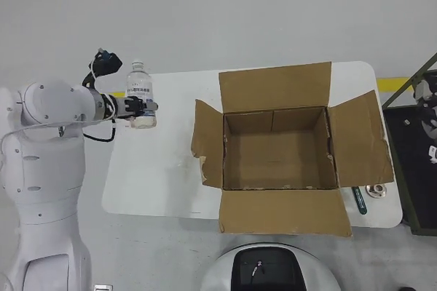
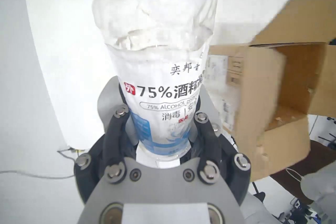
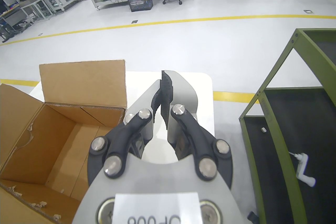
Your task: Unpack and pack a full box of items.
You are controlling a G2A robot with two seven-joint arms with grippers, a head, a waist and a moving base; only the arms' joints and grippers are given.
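Left gripper (image 2: 160, 107), grey metal plates on black linkages with round-head screws, is clamped on the lower body of the bottle (image 2: 157, 33); the bottle's base sits toward the palm and its neck points away from the wrist; the bottle is clear plastic, cylindrical, tapering at the shoulder, part-filled with clear liquid and wrapped in a white-and-blue printed label; in the top view it is held at the far left corner of the table (image 1: 160, 174), well apart from the box (image 1: 277, 156); the table top is white and smooth with rounded corners; the box is brown corrugated cardboard, rectangular, with four flaps folded outward, a ragged left flap and a bare floor; it stands on the table's right half; the right gripper (image 3: 163, 86) is closed, its black ribbed pads (image 3: 168, 96) pressed face to face, over the cart (image 3: 265, 88); the cart has an olive-green angular frame and a black matte shelf; a white crank-shaped piece (image 3: 304, 170) lies on that shelf; a green pen-shaped item (image 1: 359, 200) and a small round metal part (image 1: 376, 190) lie just right of the box.
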